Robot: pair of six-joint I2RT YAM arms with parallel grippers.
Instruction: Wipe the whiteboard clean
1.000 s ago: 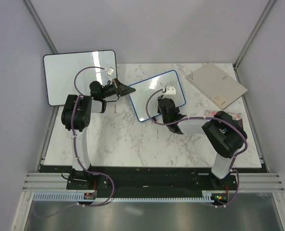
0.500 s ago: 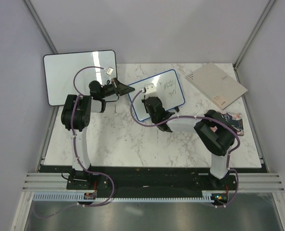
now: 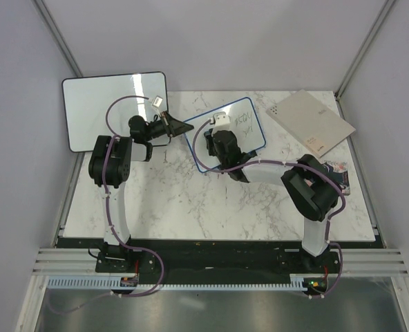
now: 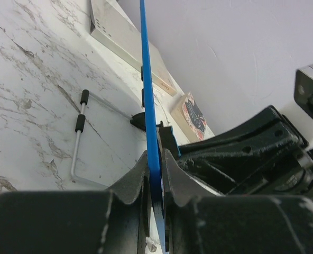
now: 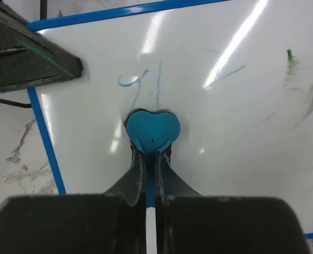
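Note:
The whiteboard (image 3: 251, 135), blue-framed, stands propped at the back middle of the table, with faint writing on its right part. My left gripper (image 3: 180, 128) is shut on the frame's left edge; in the left wrist view the blue frame (image 4: 146, 79) runs edge-on between the jaws of that gripper (image 4: 155, 164). My right gripper (image 3: 211, 135) is shut on the stem of a blue heart-shaped eraser (image 5: 152, 129), which presses on the board (image 5: 241, 132) near its left side. Just above the eraser are faint blue strokes (image 5: 138, 84). Green marks (image 5: 291, 69) sit at the far right.
A larger black-framed whiteboard (image 3: 115, 107) leans at the back left. A beige notebook (image 3: 309, 122) lies at the back right, and a small picture card (image 3: 334, 168) sits near the right arm. A wire stand (image 4: 80, 127) lies behind the board.
My right gripper has swept the eraser from the board's middle to its left side. The writing on the right is now uncovered. The left gripper has kept its hold.

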